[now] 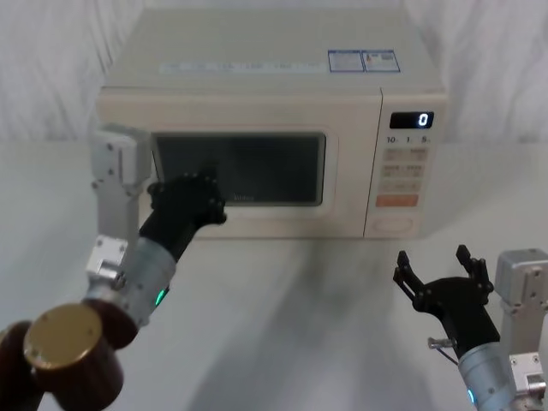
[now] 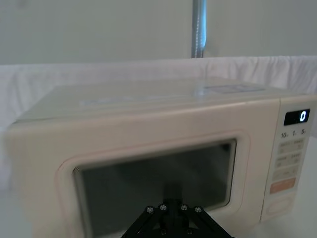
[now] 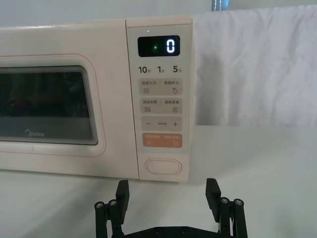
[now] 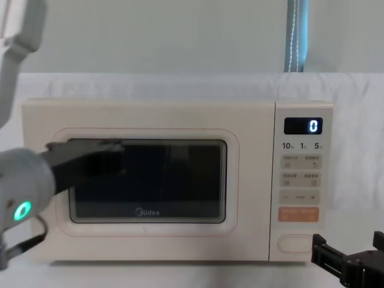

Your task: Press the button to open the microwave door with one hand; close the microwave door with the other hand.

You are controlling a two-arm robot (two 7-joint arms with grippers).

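- Reaching my left gripper (image 1: pixel 190 199) up to the microwave door (image 1: pixel 257 171), I have it in front of the left half of the dark window; in the chest view its black body (image 4: pixel 84 159) lies across the window's upper left part.
- Whether the left gripper's tips touch the glass, and how far its fingers are apart, I cannot tell: in the head view it reads as one dark mass against the window, and my left wrist view shows just its base (image 2: pixel 172 223) in front of the door (image 2: pixel 148 148).
- The door sits flush with the cream body of the microwave (image 1: pixel 274 68), its raised frame and the grey logo under the window visible in the chest view (image 4: pixel 147 212).
- My right gripper (image 1: pixel 438 265) hovers low over the white table (image 1: pixel 300 325), near the microwave's right front corner and apart from it.
- Its two fingers (image 3: pixel 212 191) are spread wide with nothing between them.
- The button (image 3: pixel 163 165) is the plain cream pill at the foot of the keypad strip (image 3: pixel 159 99), right below the orange key (image 3: pixel 162 140); seen from my right wrist it lies just above the gap between my fingers, untouched.
- The display (image 3: pixel 158 46) at the top of the strip shows 0.
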